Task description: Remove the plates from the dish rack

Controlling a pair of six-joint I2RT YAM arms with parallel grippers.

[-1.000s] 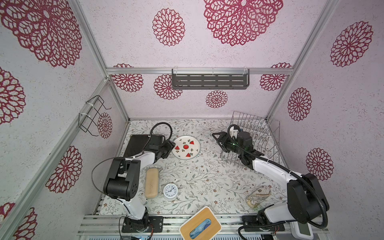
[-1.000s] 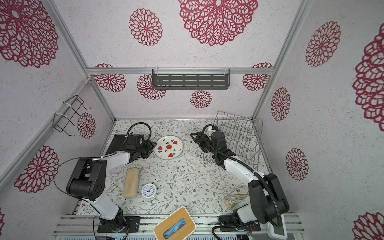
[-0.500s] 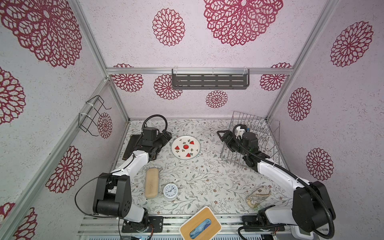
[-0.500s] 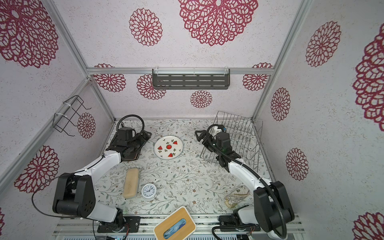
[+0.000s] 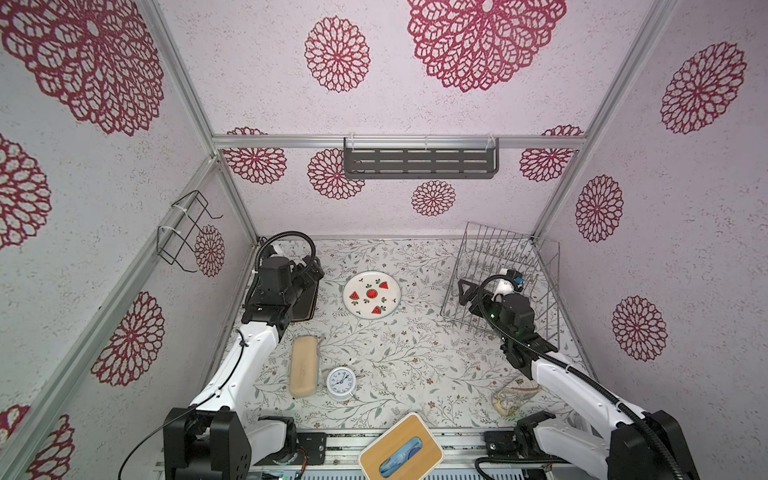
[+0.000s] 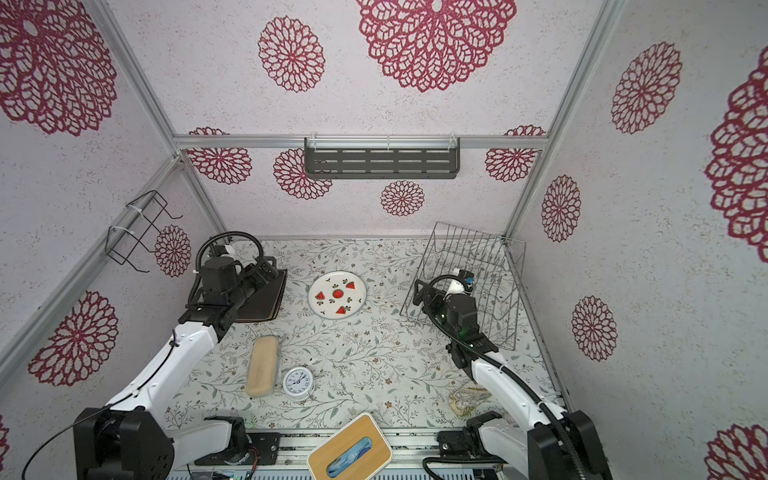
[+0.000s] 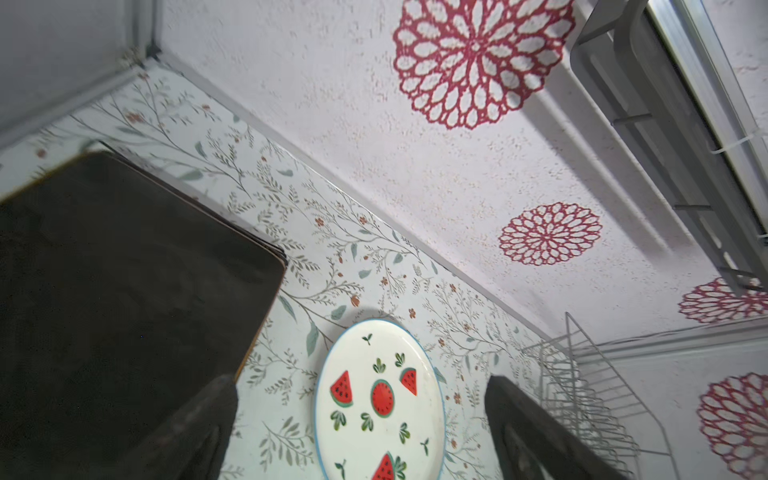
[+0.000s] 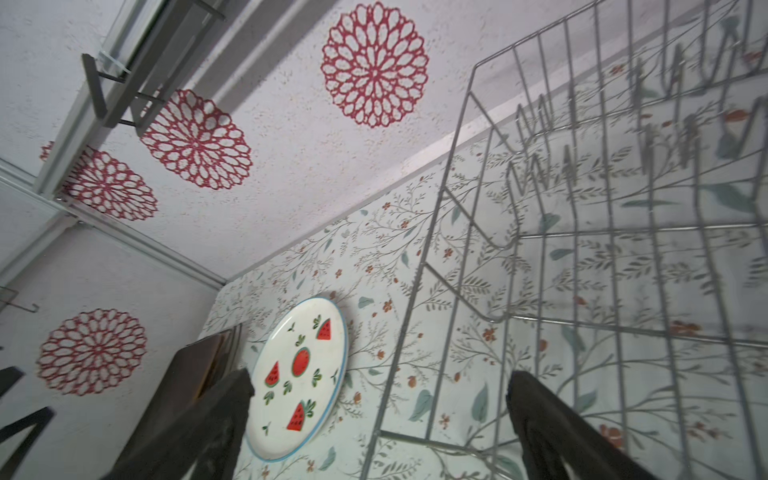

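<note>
Left of the round plate [image 5: 372,295], your left gripper [image 7: 359,384] gapes empty (over dark plates [image 7: 124,291]). Your right gripper [image 8: 380,380], opposite, gapes too.

Alarm clock [image 5: 340,383] near a tan oblong block [image 5: 304,365], both well apart from the left fingers [image 7: 195,432]; wood-topped tissue box [image 5: 401,451] farther still; grey slotted shelf [image 5: 420,163] mounted well beyond them.
</note>
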